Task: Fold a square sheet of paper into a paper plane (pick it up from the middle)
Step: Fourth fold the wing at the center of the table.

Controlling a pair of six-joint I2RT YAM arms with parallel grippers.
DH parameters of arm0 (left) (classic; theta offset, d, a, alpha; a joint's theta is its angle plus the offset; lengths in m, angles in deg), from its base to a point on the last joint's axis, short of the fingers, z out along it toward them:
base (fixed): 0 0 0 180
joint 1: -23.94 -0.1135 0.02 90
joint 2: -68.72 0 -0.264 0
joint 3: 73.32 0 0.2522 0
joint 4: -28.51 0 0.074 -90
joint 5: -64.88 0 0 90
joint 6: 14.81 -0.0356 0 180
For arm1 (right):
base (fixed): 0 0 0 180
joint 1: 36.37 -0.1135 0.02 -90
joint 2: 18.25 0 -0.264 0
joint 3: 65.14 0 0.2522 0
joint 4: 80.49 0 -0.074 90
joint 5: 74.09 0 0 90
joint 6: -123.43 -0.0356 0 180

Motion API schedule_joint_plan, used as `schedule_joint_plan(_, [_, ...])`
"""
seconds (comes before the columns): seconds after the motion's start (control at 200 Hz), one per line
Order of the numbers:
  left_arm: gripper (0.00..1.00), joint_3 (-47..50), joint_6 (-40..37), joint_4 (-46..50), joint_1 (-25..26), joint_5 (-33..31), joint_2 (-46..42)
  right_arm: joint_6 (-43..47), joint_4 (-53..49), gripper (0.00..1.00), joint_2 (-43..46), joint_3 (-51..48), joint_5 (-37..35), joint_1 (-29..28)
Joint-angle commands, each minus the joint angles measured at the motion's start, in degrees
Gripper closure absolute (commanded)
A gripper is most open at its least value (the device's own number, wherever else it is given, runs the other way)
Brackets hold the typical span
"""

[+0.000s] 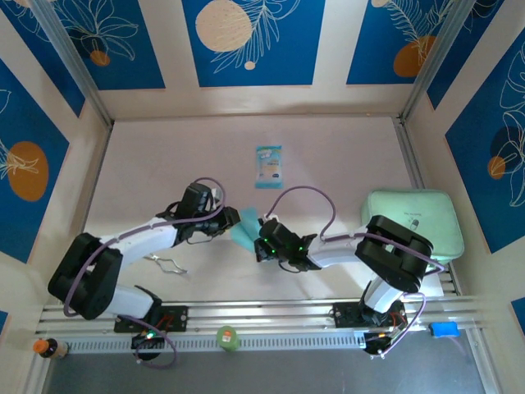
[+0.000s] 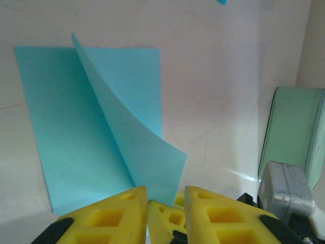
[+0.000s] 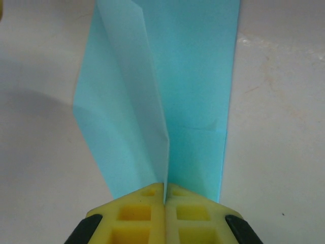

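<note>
Yellow fingers [image 3: 137, 208] of the right gripper [image 3: 165, 187] are pressed together on a raised flap of the square sheet of paper [image 3: 198, 76], lying mid-way across the table [image 1: 164, 148]. Fingers of the left gripper [image 2: 166, 195] stand narrowly parted, apparently gripping nothing.

we hold our left yellow-fingered gripper [image 2: 166, 197] slightly parted and our right yellow-fingered gripper [image 3: 165, 189] pinched together, close together at mid-frame from above.
</note>
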Motion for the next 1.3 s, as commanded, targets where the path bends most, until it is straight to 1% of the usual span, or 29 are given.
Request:
schedule_joint_plan(0.0, [0.77, -1.30, 0.02, -2.32, 0.04, 2.21, 0.86, -2.19, -1.62, 0.95, -1.25, 1.56, -0.45, -0.55])
schedule_joint_plan(0.05, [0.81, -1.06, 0.45, -3.49, 0.08, 2.79, 1.58, -2.48, -1.39, 0.95, -1.16, 1.30, -0.31, -0.56])
schedule_joint_plan(0.125, [0.84, -0.97, 0.78, -4.80, 0.10, 3.92, 2.69, -2.11, 0.37, 0.95, -1.05, 0.34, 0.86, -0.23])
schedule_joint_plan(0.35, [0.90, -1.14, 1.93, -9.37, 0.19, 6.60, 5.71, -1.88, 5.56, 0.94, -1.24, -2.00, 6.20, 1.77])
schedule_joint_plan(0.5, [0.93, -1.15, 2.74, -11.36, 0.18, 7.16, 8.18, -2.98, 7.62, 0.95, -1.38, -3.50, 8.16, 3.21])
schedule_joint_plan(0.675, [0.93, -0.80, 2.60, -12.16, 0.28, 6.11, 8.67, -4.32, 10.15, 0.95, -1.69, -4.89, 11.18, 4.79])
schedule_joint_plan(0.855, [0.93, -0.63, 3.31, -14.48, 0.41, 7.38, 10.60, -6.20, 13.53, 0.95, -1.95, -6.42, 14.37, 6.00])
schedule_joint_plan(1.14, [0.94, -0.98, 2.92, -16.92, 0.80, 8.86, 13.13, -8.60, 14.69, 0.95, -1.86, -7.47, 15.31, 6.83])
schedule_joint_plan(1.295, [0.94, -1.16, 2.93, -18.19, 0.98, 9.38, 14.79, -10.15, 15.58, 0.95, -2.49, -7.90, 17.34, 7.78])
